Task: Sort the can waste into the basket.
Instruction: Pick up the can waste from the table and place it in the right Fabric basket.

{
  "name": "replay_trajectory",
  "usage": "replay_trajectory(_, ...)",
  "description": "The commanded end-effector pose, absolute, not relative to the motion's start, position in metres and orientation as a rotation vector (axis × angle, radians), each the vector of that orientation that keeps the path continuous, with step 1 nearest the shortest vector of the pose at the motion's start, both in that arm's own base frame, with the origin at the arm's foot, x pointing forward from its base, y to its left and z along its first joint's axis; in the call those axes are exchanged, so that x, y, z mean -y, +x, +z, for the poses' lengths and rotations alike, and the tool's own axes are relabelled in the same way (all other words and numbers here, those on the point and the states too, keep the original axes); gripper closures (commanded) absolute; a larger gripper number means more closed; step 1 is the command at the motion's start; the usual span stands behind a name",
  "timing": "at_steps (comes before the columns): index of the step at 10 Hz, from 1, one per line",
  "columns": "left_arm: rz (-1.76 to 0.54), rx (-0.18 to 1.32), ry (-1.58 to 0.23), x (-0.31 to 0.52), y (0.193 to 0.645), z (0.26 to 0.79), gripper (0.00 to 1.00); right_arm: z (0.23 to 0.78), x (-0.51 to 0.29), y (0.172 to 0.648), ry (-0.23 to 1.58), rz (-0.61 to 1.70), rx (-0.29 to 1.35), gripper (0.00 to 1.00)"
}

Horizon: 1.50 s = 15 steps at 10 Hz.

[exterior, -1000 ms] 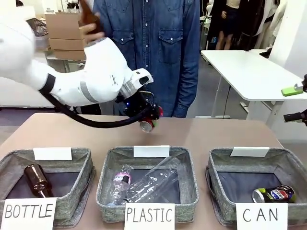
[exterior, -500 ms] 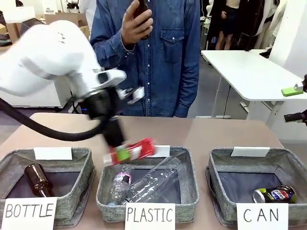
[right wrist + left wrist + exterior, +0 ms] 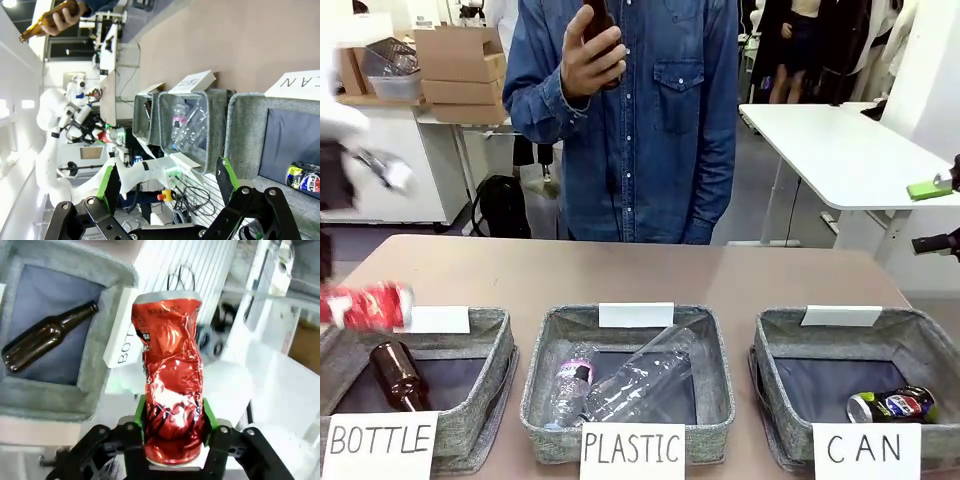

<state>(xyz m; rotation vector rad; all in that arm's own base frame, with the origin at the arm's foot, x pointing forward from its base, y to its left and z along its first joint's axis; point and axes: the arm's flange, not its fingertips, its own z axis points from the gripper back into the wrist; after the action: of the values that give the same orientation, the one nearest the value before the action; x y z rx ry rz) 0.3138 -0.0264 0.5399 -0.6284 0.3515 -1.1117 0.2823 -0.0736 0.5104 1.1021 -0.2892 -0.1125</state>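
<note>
The red can (image 3: 172, 390) is in my left gripper (image 3: 172, 416), clamped low on its crumpled body between the two green pads (image 3: 141, 414), with the silver top end pointing away from the wrist. In the front view the red can (image 3: 365, 305) is a smear at the far left edge, about level with the back rim of the BOTTLE bin (image 3: 485, 325). With that blur I can't say for sure whether it hangs over that bin or just outside it. The left wrist view suggests just outside, with the brown bottle (image 3: 47, 335) lying in the bin off to one side.

The other can, the blue-green one (image 3: 892, 405), already lies in the CAN basket (image 3: 910, 325) at the right end of the row. The PLASTIC bin (image 3: 545, 340) sits between the two. So the red can is well apart from where it belongs, at the opposite end.

My right gripper (image 3: 167, 180) has its fingers spread wide, with nothing between them. It looks along the row at the CAN basket (image 3: 245, 130).

I judge this to be the carry step, one can sorted and one in hand. Next I would swing the left arm further left, away from the CAN basket, until the can is out of the front view. The person's hand (image 3: 590, 50) holds a bottle high, clear of that path.
</note>
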Motion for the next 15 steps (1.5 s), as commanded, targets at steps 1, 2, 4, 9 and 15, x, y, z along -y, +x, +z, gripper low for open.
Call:
replay_trajectory(1, -0.860, -0.043, -0.812, -0.027, 0.328, 0.557, 1.00, 0.509, 0.075, 0.283, 1.089, -0.100, 0.299, 0.00)
replay_trajectory(2, -0.821, 0.014, -0.886, -0.056, 0.333, 0.566, 1.00, 0.509, 0.075, 0.283, 1.089, -0.100, 0.299, 0.00)
replay_trajectory(4, -0.778, 0.167, -1.168, -0.099, 0.353, 0.581, 1.00, 0.509, 0.075, 0.283, 1.089, -0.100, 0.299, 0.00)
replay_trajectory(9, -0.122, 0.457, -1.276, -0.204, 0.324, 0.598, 1.00, 0.509, 0.075, 0.283, 1.089, -0.100, 0.299, 0.00)
replay_trajectory(15, -0.109, 0.422, -1.265, -0.210, 0.327, 0.596, 1.00, 0.509, 0.075, 0.283, 1.089, -0.100, 0.299, 0.00)
